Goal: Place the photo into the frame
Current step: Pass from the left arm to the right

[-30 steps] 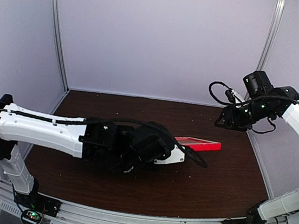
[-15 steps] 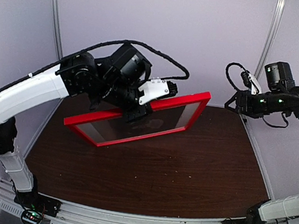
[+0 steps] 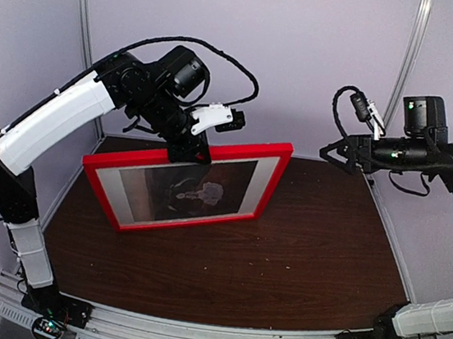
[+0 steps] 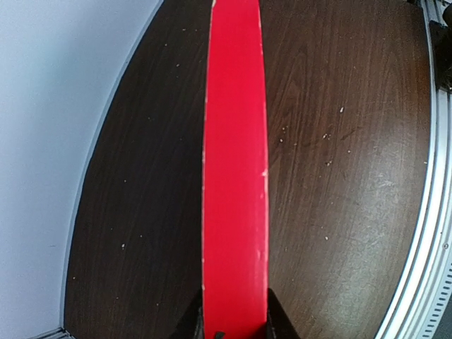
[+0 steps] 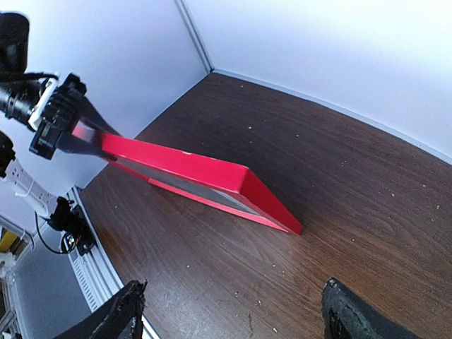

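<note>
Frame (image 3: pixel 250 149) stands tilted, near upright, over the counter (image 3: pixel 299 253) mid-left, with the left gripper (image 3: pixel 192 150) clenched on the middle of its top strip; lower edge on or just off the counter, can't tell. Photo (image 3: pixel 199 191) shows in the window inside a white mat (image 3: pixel 264 186). Right gripper (image 3: pixel 326 153) released, raised well apart at right. Likely light and stiff, but a single mid-edge pinch could let it swing. Painted strip looks slick, any pane fragile. Best to grip strips only.
</note>
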You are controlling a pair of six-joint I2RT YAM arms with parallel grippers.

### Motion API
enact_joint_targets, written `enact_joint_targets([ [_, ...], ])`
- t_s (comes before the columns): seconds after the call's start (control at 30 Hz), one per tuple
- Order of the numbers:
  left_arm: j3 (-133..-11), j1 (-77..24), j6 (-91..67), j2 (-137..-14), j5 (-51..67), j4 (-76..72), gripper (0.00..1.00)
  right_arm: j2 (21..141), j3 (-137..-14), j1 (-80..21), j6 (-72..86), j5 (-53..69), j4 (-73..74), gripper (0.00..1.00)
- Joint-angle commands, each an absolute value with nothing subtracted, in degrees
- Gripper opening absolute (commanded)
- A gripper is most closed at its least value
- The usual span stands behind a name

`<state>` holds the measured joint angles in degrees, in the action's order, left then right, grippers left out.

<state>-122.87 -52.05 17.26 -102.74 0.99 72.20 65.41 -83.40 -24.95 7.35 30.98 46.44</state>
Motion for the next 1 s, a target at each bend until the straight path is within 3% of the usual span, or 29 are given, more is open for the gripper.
enact_joint_targets([
  [0.0,-127.9,-51.8,22.3,-105.6,7.7,72.9,0.00,67.3,-86.8,-29.3,-1.1,32.2,46.1,0.86],
  [0.57,-130.7,-51.5,29.4,-107.4,16.6,74.7,0.00,79.0,-97.5,-41.1,-24.3,22.8,58.1,0.86],
  [0.97,-130.0,-50.9,29.6,-107.8,18.3,74.6,0.00,84.8,-100.4,-43.7,-27.0,17.6,62.7,0.67],
])
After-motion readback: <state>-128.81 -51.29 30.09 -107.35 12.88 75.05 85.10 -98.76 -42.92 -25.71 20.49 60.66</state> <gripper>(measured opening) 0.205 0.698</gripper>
